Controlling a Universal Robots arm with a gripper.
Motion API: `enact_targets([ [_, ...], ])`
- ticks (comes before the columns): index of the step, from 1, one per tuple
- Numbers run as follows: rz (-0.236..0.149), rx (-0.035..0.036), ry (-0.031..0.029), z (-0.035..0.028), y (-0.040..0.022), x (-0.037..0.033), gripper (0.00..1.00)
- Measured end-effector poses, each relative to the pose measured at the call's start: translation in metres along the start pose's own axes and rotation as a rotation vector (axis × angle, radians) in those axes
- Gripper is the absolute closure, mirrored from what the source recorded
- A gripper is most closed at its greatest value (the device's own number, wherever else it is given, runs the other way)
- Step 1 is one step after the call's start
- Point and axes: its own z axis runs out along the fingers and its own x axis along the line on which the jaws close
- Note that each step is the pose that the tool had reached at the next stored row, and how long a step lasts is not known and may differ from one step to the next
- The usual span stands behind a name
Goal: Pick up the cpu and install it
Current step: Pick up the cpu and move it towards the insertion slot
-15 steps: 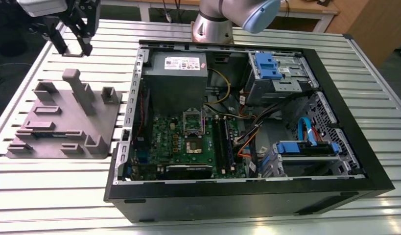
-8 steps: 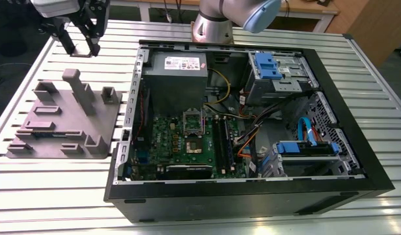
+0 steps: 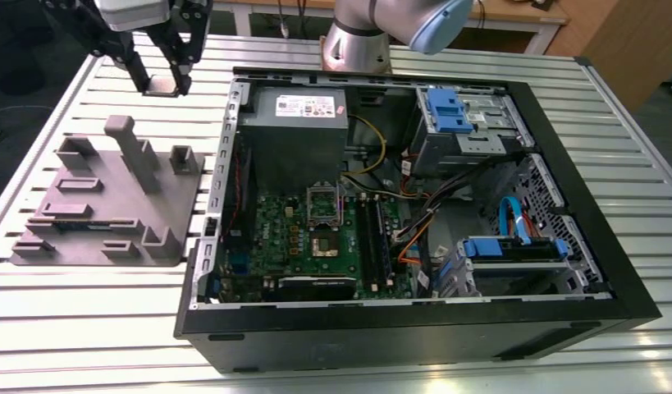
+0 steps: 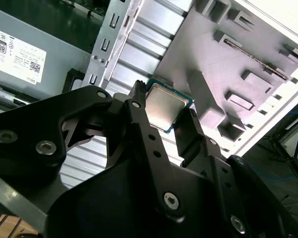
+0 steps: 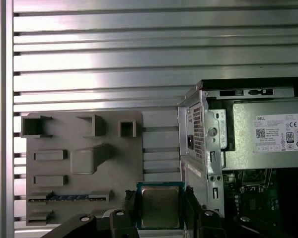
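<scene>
The cpu [image 3: 161, 85] hangs in the gripper [image 3: 164, 82] above the slatted table [image 3: 73, 328], near the open computer case [image 3: 423, 328], in the exterior view. In the second wrist view, black fingers [image 4: 139, 124] clamp its opposite edges (metal lid showing). In the first wrist view it hovers between the grey fixture [image 5: 114, 163] and the case.

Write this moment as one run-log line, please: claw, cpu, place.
claw: shut on cpu | place: above table, between grey holder tray and open computer case | install: not yet done
</scene>
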Motion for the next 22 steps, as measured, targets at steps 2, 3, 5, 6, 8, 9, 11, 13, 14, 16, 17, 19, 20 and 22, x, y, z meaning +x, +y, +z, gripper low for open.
enact_targets([
  [2, 0.000, 0.0000, 0.0000, 0.0001, 0.0002, -0.0031, 0.53],
  [3, 0.000, 0.0001, 0.0001, 0.0001, 0.0002, -0.0048, 0.53],
  [5, 0.000, 0.0001, 0.0000, 0.0002, 0.0004, -0.0078, 0.53],
  [6, 0.000, 0.0001, 0.0001, 0.0002, 0.0005, -0.0085, 0.53],
  [8, 0.000, 0.0001, 0.0000, 0.0002, 0.0004, -0.0086, 0.53],
  [9, 0.000, 0.0000, 0.0000, 0.0002, 0.0005, -0.0087, 0.53],
  [11, 0.000, 0.0001, 0.0000, 0.0002, 0.0005, -0.0089, 0.53],
  [13, 0.000, 0.0001, 0.0000, 0.0002, 0.0005, -0.0089, 0.53],
  [14, 0.000, 0.0001, 0.0000, 0.0002, 0.0005, -0.0089, 0.53],
  [16, 0.000, 0.0001, 0.0000, 0.0002, 0.0005, -0.0090, 0.53],
  [17, 0.000, 0.0001, 0.0000, 0.0002, 0.0005, -0.0090, 0.53],
  [19, 0.000, 0.0001, 0.0001, 0.0002, 0.0005, -0.0090, 0.53],
  [20, 0.000, 0.0001, 0.0000, 0.0002, 0.0005, -0.0094, 0.53],
  [22, 0.000, 0.0001, 0.0001, 0.0002, 0.0008, -0.0146, 0.53],
])
